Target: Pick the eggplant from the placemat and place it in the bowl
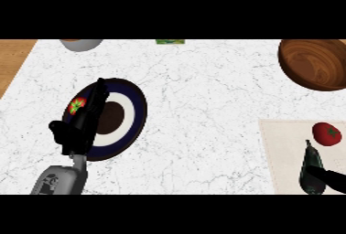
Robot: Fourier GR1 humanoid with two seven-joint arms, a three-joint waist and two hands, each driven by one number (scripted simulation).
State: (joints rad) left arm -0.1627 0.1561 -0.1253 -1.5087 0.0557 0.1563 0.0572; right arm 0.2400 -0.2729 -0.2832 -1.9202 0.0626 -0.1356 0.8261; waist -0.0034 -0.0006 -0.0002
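Observation:
The eggplant (310, 170), dark and glossy, lies lengthwise on the pale placemat (287, 151) at the lower right. My right hand (334, 179) comes in at the lower right corner and overlaps the eggplant's lower half; only a small black part of the hand shows. The brown wooden bowl (314, 64) stands at the upper right, well beyond the placemat, with nothing visible inside. My left hand (82, 123) rests open at the left, fingers pointing up.
A red tomato (327, 134) sits on the placemat just beyond the eggplant. Under my left hand lies a dark blue and white plate (128, 114) with a small red and green item (78, 105). A grey bowl (81, 44) and a green object (170, 41) stand at the far edge.

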